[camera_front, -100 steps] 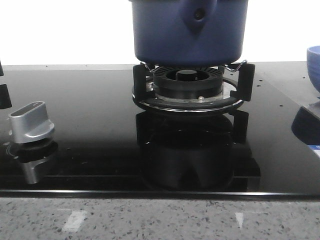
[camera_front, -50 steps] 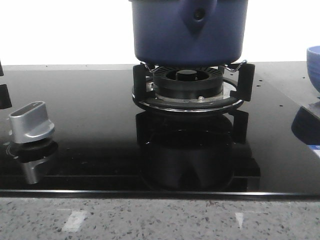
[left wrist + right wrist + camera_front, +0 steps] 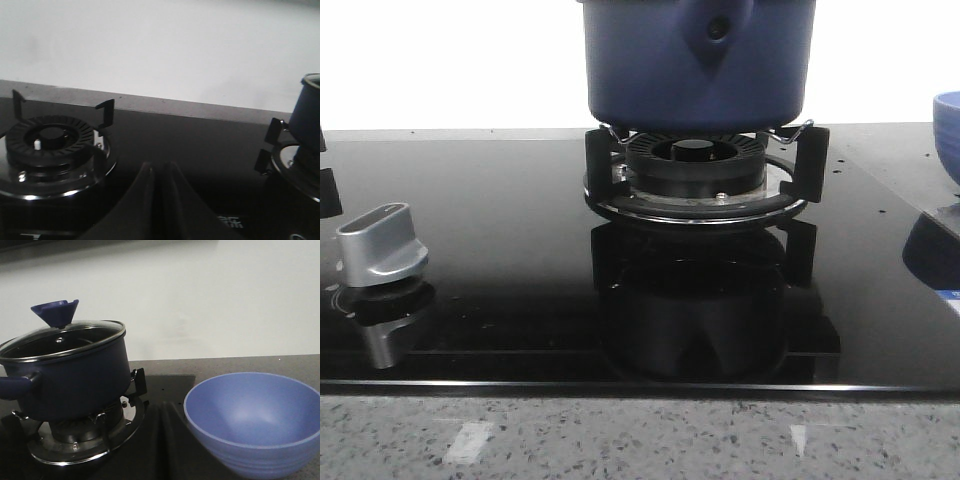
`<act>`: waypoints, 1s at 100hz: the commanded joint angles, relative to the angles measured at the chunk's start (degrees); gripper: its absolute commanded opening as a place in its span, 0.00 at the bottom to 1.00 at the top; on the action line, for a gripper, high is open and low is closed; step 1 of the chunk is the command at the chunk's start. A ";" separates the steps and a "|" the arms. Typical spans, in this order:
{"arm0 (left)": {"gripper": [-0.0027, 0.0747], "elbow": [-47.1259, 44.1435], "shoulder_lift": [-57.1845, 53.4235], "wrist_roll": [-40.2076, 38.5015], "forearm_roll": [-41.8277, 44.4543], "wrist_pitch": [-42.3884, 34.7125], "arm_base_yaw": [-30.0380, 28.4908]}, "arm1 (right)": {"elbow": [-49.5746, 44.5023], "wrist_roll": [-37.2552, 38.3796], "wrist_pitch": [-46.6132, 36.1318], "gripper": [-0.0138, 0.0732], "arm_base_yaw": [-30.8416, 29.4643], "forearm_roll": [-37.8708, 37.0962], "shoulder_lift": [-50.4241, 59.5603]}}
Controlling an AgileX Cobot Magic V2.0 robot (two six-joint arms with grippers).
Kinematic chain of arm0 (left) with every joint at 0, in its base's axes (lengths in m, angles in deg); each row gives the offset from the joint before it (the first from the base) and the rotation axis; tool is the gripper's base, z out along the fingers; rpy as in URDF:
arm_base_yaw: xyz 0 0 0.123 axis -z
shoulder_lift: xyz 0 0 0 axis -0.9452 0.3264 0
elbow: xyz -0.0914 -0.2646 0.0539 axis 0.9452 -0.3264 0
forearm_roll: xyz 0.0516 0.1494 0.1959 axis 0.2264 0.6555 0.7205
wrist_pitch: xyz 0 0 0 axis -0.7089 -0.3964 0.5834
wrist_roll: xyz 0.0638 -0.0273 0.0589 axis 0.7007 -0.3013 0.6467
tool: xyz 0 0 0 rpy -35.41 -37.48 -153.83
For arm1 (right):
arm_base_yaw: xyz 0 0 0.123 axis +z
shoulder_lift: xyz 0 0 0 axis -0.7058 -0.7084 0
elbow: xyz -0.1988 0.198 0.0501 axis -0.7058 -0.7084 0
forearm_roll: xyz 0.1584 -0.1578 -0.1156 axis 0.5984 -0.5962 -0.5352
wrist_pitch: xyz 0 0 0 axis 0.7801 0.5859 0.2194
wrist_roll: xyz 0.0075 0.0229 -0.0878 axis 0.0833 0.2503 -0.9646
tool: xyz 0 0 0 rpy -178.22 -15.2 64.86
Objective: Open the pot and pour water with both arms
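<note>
At the far left of the front view a silver knob (image 3: 382, 244) stands on the glossy black cooktop (image 3: 500, 300), which lies on a speckled grey table (image 3: 640, 440). In the left wrist view a bare burner (image 3: 47, 145) with black prongs sits well apart from the pot's burner at the other edge of that picture. The left end effector (image 3: 159, 172) shows there as two dark fingers (image 3: 137, 200) pressed together over the black glass, holding nothing.

At the middle of the front view the pot (image 3: 698, 62) sits on the black pot stand (image 3: 700, 175) of its burner, its teardrop handle bracket (image 3: 716, 30) with a small hole facing the camera. The right wrist view shows the pot (image 3: 65, 375) closed by a glass lid (image 3: 62, 335) with a metal rim and a blue cone-shaped knob (image 3: 56, 312); a stub handle (image 3: 15, 386) juts from its side.

To the right, beside the pot and apart from it, stands a lighter blue bowl (image 3: 255, 422), only its edge showing in the front view (image 3: 948, 130). The right end effector (image 3: 161, 412) appears as dark fingers between the pot's burner and the bowl, also closed together and gripping nothing.
</note>
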State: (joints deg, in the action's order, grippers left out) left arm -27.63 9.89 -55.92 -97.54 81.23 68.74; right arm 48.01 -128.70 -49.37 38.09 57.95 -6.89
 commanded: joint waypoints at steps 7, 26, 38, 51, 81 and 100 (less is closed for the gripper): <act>0.01 -1.71 0.11 -24.69 26.37 -12.71 5.65 | 1.43 -0.53 -1.57 0.10 0.07 1.34 -0.35; 0.01 -10.73 -3.18 -28.65 29.74 -22.81 9.45 | 1.43 -0.53 -1.57 0.10 0.07 1.34 -0.35; 0.01 -15.16 -8.21 -28.65 29.64 -23.41 8.67 | 1.43 -0.53 -1.57 0.10 0.07 1.34 -0.35; 0.01 -18.57 -13.40 -28.65 30.16 -23.41 7.39 | 1.43 -0.53 -1.57 0.10 0.07 1.34 -0.35; 0.01 -18.57 -14.85 -28.65 30.06 -18.35 4.43 | 1.43 -0.53 -1.42 0.10 0.07 1.34 -0.35; 0.01 -18.47 -14.85 -28.65 30.06 -18.71 4.70 | 1.43 -0.53 -1.52 0.10 0.07 1.34 -0.35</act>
State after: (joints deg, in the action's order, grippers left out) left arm -44.29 -3.33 -84.07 -67.45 66.78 73.12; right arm 48.01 -128.70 -49.37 38.09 58.04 -6.81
